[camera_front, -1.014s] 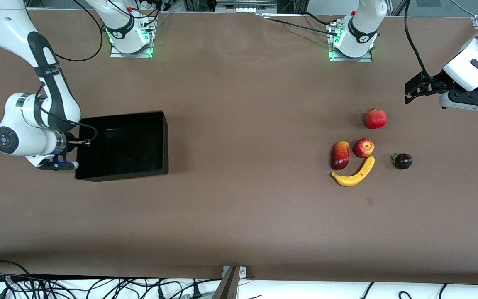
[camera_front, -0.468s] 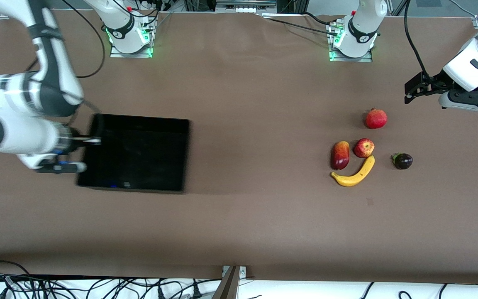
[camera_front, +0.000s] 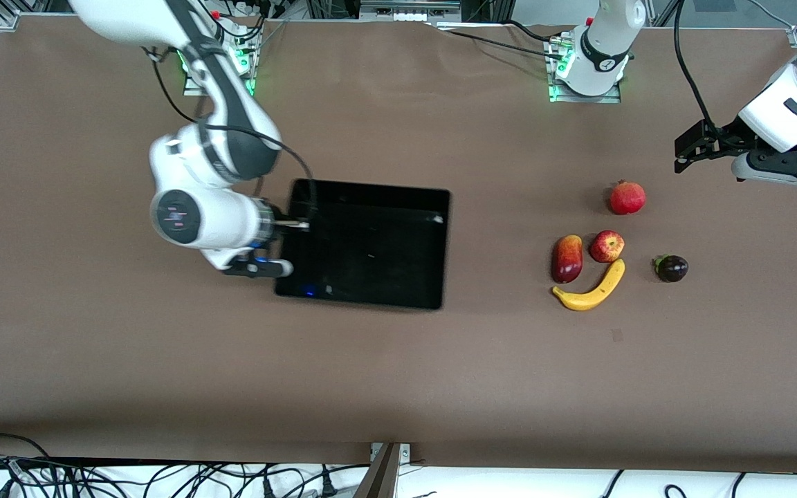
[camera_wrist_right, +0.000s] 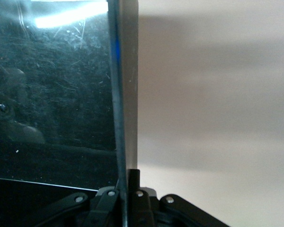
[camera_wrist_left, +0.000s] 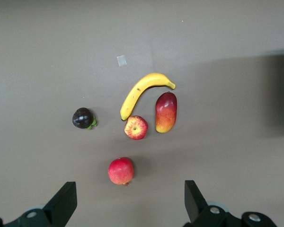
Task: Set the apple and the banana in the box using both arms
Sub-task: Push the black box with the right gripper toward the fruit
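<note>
Your right gripper (camera_front: 286, 243) sits left of centre in the front view, fingers pinched on the box (camera_front: 371, 242) wall at the edge toward the right arm's end of the table; the right wrist view shows that thin wall (camera_wrist_right: 118, 109) running straight into the closed jaws. Holding the rim this way lets the arm carry the box above the table (camera_front: 398, 373), presumably to bring it within reach of the fruit. The box occupies mid-frame, empty, well apart from the fruit cluster at centre right. There the apple (camera_front: 607, 246) lies just beside the banana (camera_front: 592, 288), which curves below it, with the mango-like fruit (camera_front: 567, 258) on the box side of the apple, the pomegranate (camera_front: 627, 198) higher in frame, and a dark purple fruit (camera_front: 672, 268) further right. Your left gripper (camera_front: 699, 145) waits at upper right, fingers spread wide, over bare table near the pomegranate; its wrist view frames all five fruits, so it looks staged to pick. Neither apple nor banana is boxed yet.
</note>
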`<control>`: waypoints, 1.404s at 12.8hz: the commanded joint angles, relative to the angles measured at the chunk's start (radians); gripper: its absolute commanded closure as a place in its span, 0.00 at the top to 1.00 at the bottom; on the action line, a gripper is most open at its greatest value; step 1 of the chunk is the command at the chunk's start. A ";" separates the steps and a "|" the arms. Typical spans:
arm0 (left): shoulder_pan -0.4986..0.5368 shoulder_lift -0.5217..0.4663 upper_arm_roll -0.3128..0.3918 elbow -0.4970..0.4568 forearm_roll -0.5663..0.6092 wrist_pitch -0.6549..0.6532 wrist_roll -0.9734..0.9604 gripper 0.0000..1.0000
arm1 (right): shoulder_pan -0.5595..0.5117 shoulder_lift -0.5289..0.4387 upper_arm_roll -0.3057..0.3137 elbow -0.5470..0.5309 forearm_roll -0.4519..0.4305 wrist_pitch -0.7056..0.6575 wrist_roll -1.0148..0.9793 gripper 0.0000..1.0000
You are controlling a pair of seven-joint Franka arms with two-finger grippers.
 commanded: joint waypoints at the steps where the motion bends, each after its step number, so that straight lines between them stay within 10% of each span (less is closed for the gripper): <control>1: -0.004 0.013 -0.001 0.028 0.003 -0.024 -0.001 1.00 | 0.112 0.089 -0.011 0.061 0.036 0.127 0.093 0.00; 9: -0.003 0.011 -0.015 0.029 0.002 -0.050 -0.009 1.00 | 0.275 0.196 -0.011 0.066 -0.032 0.333 0.091 0.04; 10: -0.003 0.011 -0.015 0.029 0.003 -0.050 -0.009 1.00 | 0.277 0.193 -0.011 0.063 -0.033 0.333 0.091 0.99; 14: 0.000 0.011 -0.012 0.028 0.002 -0.056 -0.010 1.00 | 0.234 0.106 -0.031 0.067 -0.053 0.225 0.075 1.00; 18: 0.000 0.011 -0.013 0.035 0.003 -0.096 -0.033 1.00 | 0.223 -0.090 -0.206 0.067 -0.068 -0.002 0.081 1.00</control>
